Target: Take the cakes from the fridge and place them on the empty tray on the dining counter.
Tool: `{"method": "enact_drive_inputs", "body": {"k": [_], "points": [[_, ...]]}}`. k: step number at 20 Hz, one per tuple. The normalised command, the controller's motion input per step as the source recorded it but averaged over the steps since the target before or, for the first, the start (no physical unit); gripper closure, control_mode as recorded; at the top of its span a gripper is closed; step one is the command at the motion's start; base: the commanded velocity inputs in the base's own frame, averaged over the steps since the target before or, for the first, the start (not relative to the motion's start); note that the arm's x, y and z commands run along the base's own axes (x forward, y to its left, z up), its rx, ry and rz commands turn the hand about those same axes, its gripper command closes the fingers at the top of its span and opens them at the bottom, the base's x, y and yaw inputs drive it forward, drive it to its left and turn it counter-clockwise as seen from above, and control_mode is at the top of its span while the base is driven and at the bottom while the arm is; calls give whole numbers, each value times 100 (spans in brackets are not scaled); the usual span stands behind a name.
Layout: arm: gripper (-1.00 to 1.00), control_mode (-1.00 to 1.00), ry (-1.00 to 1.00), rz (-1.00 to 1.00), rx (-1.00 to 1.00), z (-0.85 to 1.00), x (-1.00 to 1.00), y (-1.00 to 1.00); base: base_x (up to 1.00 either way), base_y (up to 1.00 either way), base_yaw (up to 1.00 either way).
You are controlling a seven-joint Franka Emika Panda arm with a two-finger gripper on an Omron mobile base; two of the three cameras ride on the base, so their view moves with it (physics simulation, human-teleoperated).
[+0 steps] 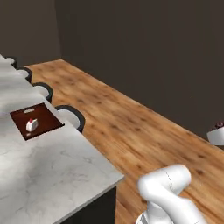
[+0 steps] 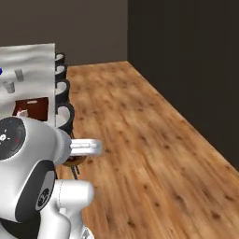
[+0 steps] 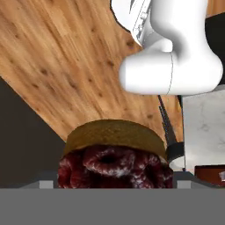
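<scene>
A cake [image 3: 115, 162] with a dark red top fills the bottom of the hand view, held between the fingers of my gripper [image 3: 115, 185] above the wooden floor. The same cake [image 1: 217, 132] shows at the right edge of the left base view, in the air. A second small cake [image 1: 31, 125] sits on the dark reddish-brown tray [image 1: 43, 114] on the marbled dining counter [image 1: 52, 175]. The right base view has the tray [image 2: 37, 106], its cake [image 2: 21, 112] and the counter [image 2: 28, 60] at far left. The fridge is out of view.
Black stools with pale seats [image 1: 72, 116] line the counter's floor side. Two glasses [image 2: 18, 74] stand on the counter beyond the tray. Dark walls [image 1: 153, 52] border the wooden floor [image 1: 144, 135]. My own arm [image 2: 28, 154] blocks the lower left of the right base view.
</scene>
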Motion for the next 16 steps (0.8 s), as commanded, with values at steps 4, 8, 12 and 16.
{"method": "enact_drive_inputs", "body": {"k": [4,8,12,16], "points": [[100,100,0,0,0,0,0,0,100,-44,67],[100,100,0,0,0,0,0,0,100,-48,66],[100,100,0,0,0,0,0,0,100,-51,64],[100,100,0,0,0,0,0,0,100,-59,60]]}}
